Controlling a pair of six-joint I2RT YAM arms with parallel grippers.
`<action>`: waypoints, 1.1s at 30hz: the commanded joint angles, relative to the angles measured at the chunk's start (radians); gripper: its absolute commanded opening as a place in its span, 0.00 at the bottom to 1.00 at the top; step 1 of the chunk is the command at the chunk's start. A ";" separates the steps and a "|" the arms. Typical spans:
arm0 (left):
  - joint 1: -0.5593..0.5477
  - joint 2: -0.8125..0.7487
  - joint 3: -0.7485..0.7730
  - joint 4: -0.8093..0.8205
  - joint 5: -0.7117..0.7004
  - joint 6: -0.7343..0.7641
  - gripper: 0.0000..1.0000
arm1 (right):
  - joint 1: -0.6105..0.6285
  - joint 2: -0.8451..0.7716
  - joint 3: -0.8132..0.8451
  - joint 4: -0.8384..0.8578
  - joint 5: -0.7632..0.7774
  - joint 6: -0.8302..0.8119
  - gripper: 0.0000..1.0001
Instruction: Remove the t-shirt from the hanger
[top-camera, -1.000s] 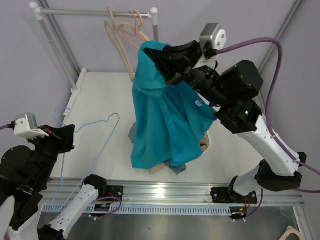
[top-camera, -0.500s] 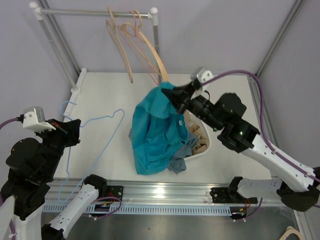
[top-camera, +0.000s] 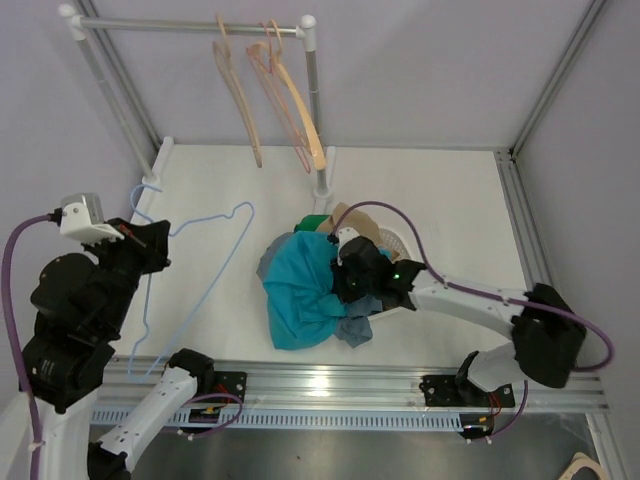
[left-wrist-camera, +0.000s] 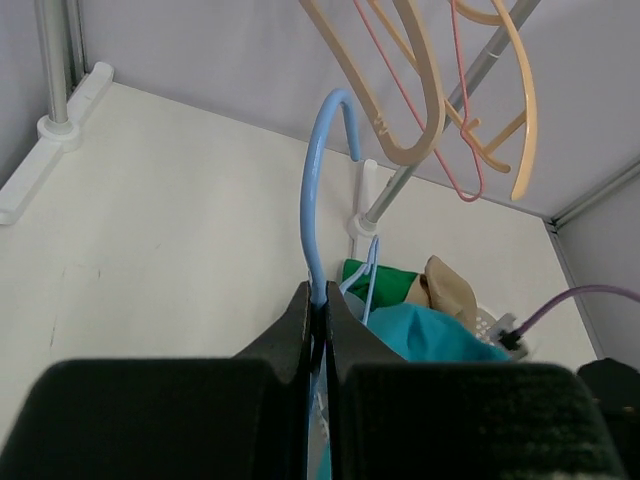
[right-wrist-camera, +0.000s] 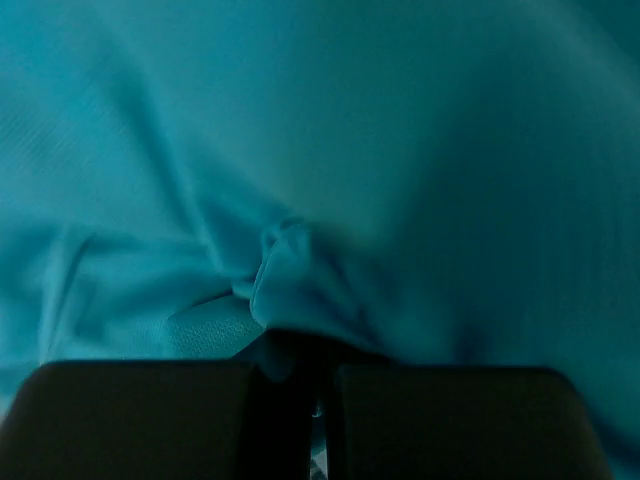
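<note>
The teal t-shirt (top-camera: 300, 290) lies crumpled on the pile of clothes at the white basket (top-camera: 400, 243), off the hanger. My right gripper (top-camera: 345, 282) is low on the pile and shut on a fold of the t-shirt (right-wrist-camera: 300, 270), which fills the right wrist view. My left gripper (top-camera: 152, 247) at the left is shut on the light blue wire hanger (top-camera: 205, 245), holding it bare above the table. In the left wrist view the hanger's hook (left-wrist-camera: 318, 180) rises from between the shut fingers (left-wrist-camera: 296, 325).
A white clothes rail (top-camera: 190, 25) at the back holds several wooden hangers (top-camera: 295, 105) and a pink one. Green and tan garments (top-camera: 330, 220) lie in the basket behind the t-shirt. The rail's post foot (top-camera: 322, 190) stands just behind the basket.
My right gripper has come down from head height to the basket, carrying the t-shirt, which collapsed onto the pile. My left arm has shifted the blue hanger slightly back.
</note>
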 joint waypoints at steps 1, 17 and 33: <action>-0.004 0.060 -0.014 0.095 -0.038 0.041 0.01 | -0.006 0.148 0.059 -0.231 -0.022 0.085 0.00; 0.591 0.381 0.072 0.232 0.620 -0.111 0.01 | -0.002 -0.018 0.166 -0.369 0.064 0.074 0.51; 0.544 0.694 0.403 0.341 0.332 -0.039 0.01 | -0.007 -0.213 0.418 -0.374 0.206 -0.001 0.99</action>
